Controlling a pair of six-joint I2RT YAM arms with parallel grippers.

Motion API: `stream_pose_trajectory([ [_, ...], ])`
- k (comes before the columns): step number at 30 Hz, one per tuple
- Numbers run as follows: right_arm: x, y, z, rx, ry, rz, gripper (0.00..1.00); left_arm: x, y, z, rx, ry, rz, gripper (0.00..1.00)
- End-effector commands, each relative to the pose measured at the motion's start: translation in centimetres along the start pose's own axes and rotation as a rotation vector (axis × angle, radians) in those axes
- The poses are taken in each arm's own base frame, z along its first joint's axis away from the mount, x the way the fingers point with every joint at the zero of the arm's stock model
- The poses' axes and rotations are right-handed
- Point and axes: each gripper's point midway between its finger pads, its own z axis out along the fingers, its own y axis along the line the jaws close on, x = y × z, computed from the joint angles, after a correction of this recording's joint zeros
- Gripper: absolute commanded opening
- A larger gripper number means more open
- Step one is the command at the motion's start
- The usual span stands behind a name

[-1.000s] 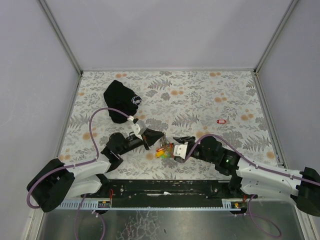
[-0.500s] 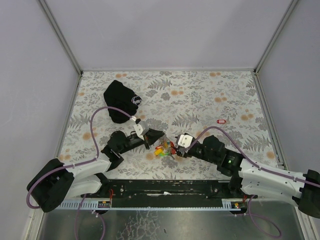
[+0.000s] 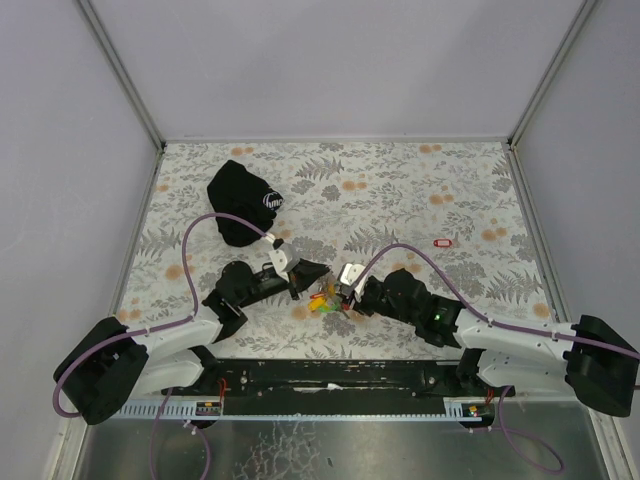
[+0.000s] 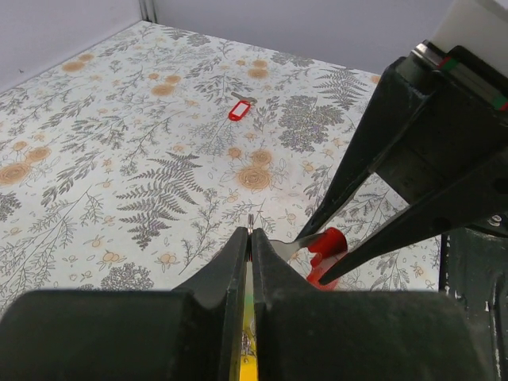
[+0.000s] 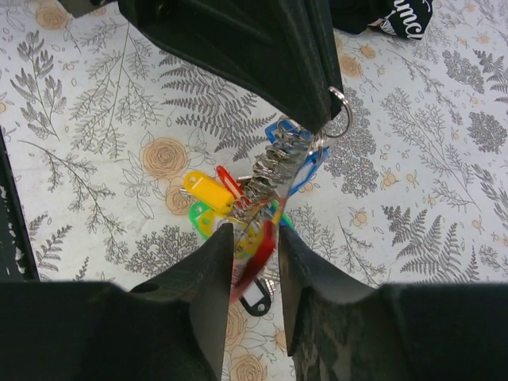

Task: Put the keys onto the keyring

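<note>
My left gripper (image 3: pixel 322 272) (image 4: pixel 251 234) is shut on the thin metal keyring (image 4: pixel 251 221) (image 5: pixel 341 111), which it holds well above the table. Below the ring hangs a bunch of keys (image 5: pixel 270 171) (image 3: pixel 322 298) with yellow, green, blue, red and black tags. My right gripper (image 3: pixel 342 298) (image 5: pixel 254 230) sits close against the bunch from the right. A red-tagged key (image 5: pixel 258 254) (image 4: pixel 327 244) lies slanted between its fingers, and its silver blade points at the ring. Another red-tagged key (image 3: pixel 443 241) (image 4: pixel 238 109) lies alone on the table, far right.
A black cloth pouch (image 3: pixel 245 200) with a white logo lies at the back left of the floral tablecloth (image 3: pixel 400 190). Grey walls (image 3: pixel 60 150) enclose the table on three sides. Both arms meet near the front middle.
My right gripper has moved slightly down, staying close to the bunch under the left gripper. Its jaws widened, then narrowed again. The left gripper has hardly moved.
</note>
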Motion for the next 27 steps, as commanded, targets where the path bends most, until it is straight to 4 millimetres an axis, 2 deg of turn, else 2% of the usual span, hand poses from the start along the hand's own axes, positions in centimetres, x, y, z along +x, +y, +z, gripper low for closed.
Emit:
stream_pose_trajectory([
  [1, -3.8, -0.5, 0.6, 0.019, -0.133, 0.017, 0.32, -3.2, -0.5, 1.0, 0.054, -0.077, 0.068, 0.0],
  [8, -3.6, -0.6, 0.9, 0.039, -0.154, 0.043, 0.01, -2.8, -3.7, 1.5, 0.203, -0.03, 0.109, 0.12],
  [12, -3.4, -1.2, 0.8, 0.084, -0.185, 0.059, 0.0, -3.0, -6.1, 1.6, 0.308, -0.021, 0.111, 0.23],
  [15, -3.1, -1.8, 0.6, 0.126, -0.2, 0.072, 0.0, -4.0, -6.6, 1.4, 0.317, -0.05, 0.086, 0.29],
  [17, -2.7, -1.9, 0.5, 0.144, -0.216, 0.083, 0.0, -5.1, -6.0, 1.2, 0.258, -0.087, 0.037, 0.36],
  [20, -2.7, -2.4, 0.2, 0.183, -0.261, 0.113, 0.0, -6.1, -4.2, 1.0, 0.117, -0.124, -0.086, 0.38],
  [23, -3.0, -2.7, -0.1, 0.204, -0.308, 0.128, 0.0, -5.9, -1.9, 0.4, -0.045, -0.155, -0.239, 0.38],
  [27, -3.1, -2.9, -0.4, 0.224, -0.349, 0.163, 0.0, -5.4, 0.8, -1.6, -0.202, -0.225, -0.481, 0.39],
])
